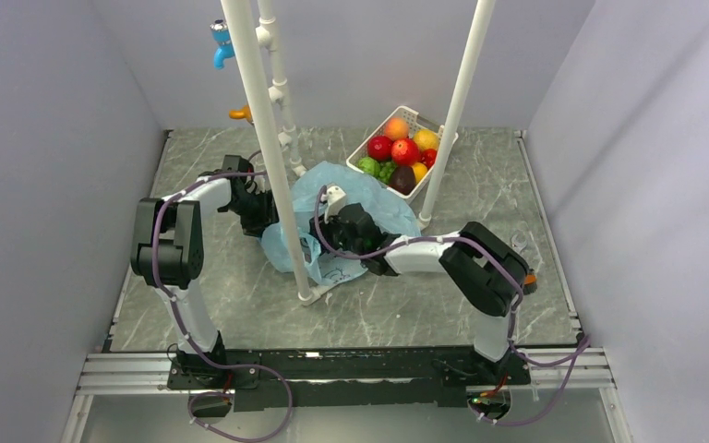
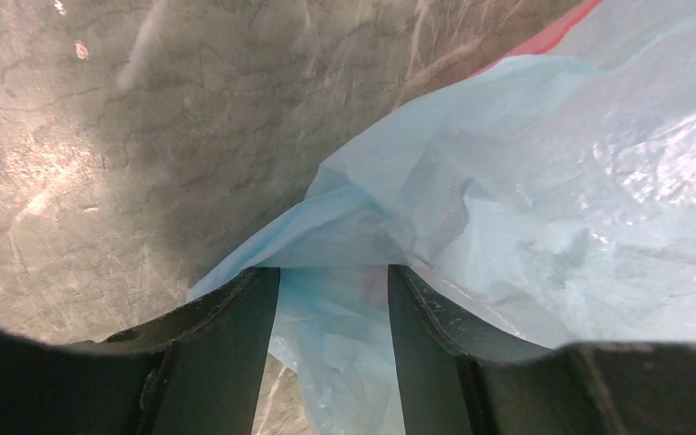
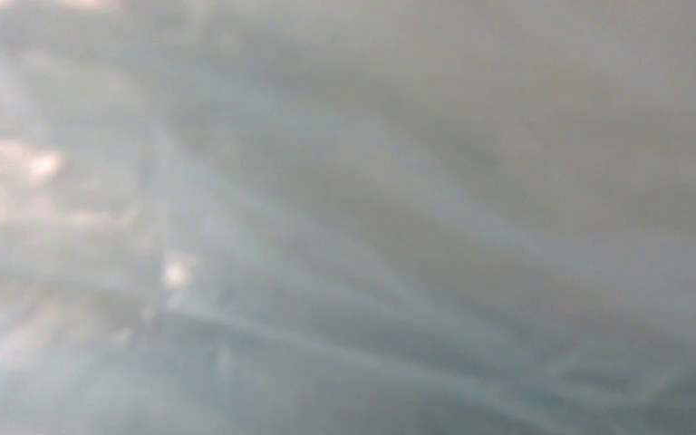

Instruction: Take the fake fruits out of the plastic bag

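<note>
your left gripper (image 2: 333, 281) is straddling the plastic bag (image 2: 553, 199) half-open, gripping nothing; right gripper (image 1: 330, 242) is sitting inside (grip unreadable). fake fruits (image 1: 404, 150) are already lying in the basket (image 1: 408, 114).

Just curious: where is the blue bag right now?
Top view: the plastic bag lies mid-table, by the nearest white pole, near-left of the white basket.

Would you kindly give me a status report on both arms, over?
Left tool open, straddling edge of crinkly light-blue plastic bag. Right tool among bag folds, jaws unseen. No fruit visible inside. White pole stands against bag.
</note>
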You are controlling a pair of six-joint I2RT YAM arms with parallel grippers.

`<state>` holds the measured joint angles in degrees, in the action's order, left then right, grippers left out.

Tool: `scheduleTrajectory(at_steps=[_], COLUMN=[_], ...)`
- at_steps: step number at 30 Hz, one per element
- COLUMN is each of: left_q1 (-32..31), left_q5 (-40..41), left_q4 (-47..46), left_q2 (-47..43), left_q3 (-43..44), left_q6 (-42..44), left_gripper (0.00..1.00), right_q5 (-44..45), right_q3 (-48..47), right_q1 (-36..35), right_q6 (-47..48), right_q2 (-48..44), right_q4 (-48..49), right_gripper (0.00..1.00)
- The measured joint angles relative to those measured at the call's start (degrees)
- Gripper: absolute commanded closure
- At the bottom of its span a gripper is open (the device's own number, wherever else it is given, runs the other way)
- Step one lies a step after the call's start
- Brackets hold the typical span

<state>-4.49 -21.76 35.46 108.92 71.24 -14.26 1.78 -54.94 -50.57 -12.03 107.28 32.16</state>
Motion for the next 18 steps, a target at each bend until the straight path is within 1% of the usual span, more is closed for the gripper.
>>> scheduleTrajectory(at_steps=[4,8,10,15,18], left_q1=[-0.04,-0.11,-0.20,0.17,0.63], left_q5=[0.07,0.04,0.13,1.29,-0.07], left_q4=[0.02,0.02,0.04,-0.24,-0.15], left_q2=[0.00,-0.04,-0.28,-2.27,-6.49], left_q3=[0.02,0.02,0.02,-1.16,-3.78], left_q6=[0.02,0.02,0.02,0.83,1.16], left_gripper=[0.43,0.41,0.40,0.30,0.25], right_q5=[-7.17,-17.33,-20.44,-22.99,-23.21], right_q3=[-2.67,-7.50,-9.20,-9.49,-9.51], right_q1=[2.84,8.15,9.60,10.64,10.54], right_q6=[-2.69,-4.63,-4.70,-3.41,-2.19], right_q2=[-0.87,-0.92,-1.42,-6.97,-9.35], right_q4=[-8.90,-21.24,-26.88,-41.70,-45.35], right_gripper=[1.00,1.00,1.00,1.00,1.00])
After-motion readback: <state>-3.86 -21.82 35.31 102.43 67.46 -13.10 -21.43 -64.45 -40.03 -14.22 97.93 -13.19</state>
